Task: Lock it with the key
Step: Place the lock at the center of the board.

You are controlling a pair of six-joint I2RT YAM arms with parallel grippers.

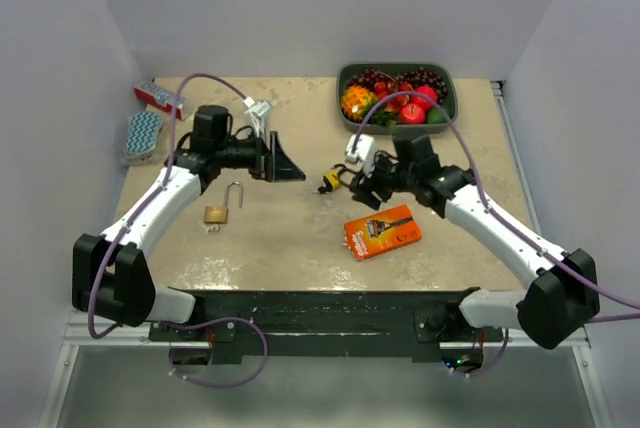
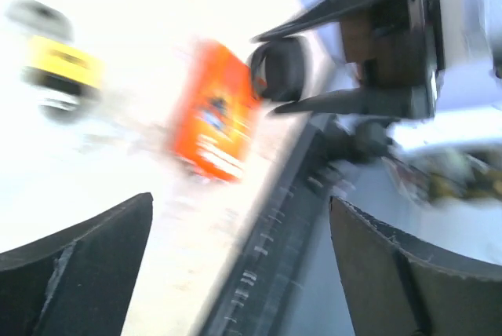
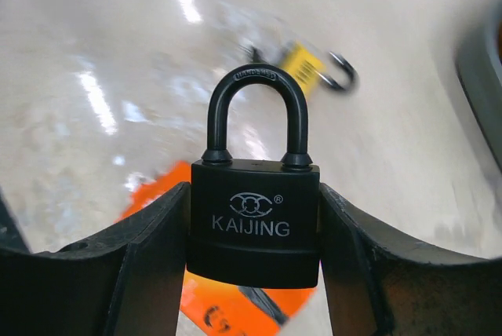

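**Top view.** The orange box (image 1: 383, 232) serves as the reference. The right fingers (image 1: 360, 190) sit just beyond its far edge, and what they grip is hidden here. The yellow padlock with an open black shackle lies on the table (image 1: 300, 248) beyond the box's far left corner, beside those fingers. The left fingers (image 1: 285, 160) hang further left of the box, spread wide and empty. A brass padlock (image 1: 222, 210) with its shackle raised lies well left of the box.

**Left wrist view.** The picture is blurred. The left fingers (image 2: 78, 273) stand wide apart with nothing between them. The box (image 2: 216, 112) is ahead, with the yellow padlock to its left.

**Right wrist view.** The right fingers (image 3: 141, 265) clamp a black padlock (image 3: 253, 226) by the sides of its body. It is upright, with the shackle seated in the body. The box shows behind its lower edge and the yellow padlock lies beyond it. The left wrist view also shows the black padlock, and only the top view shows the brass one.

**Step in hand.** The black padlock is held ready and the key is not yet picked up. The next move probably calls for the left fingers to close on the key and bring it to the keyhole, which no view shows.
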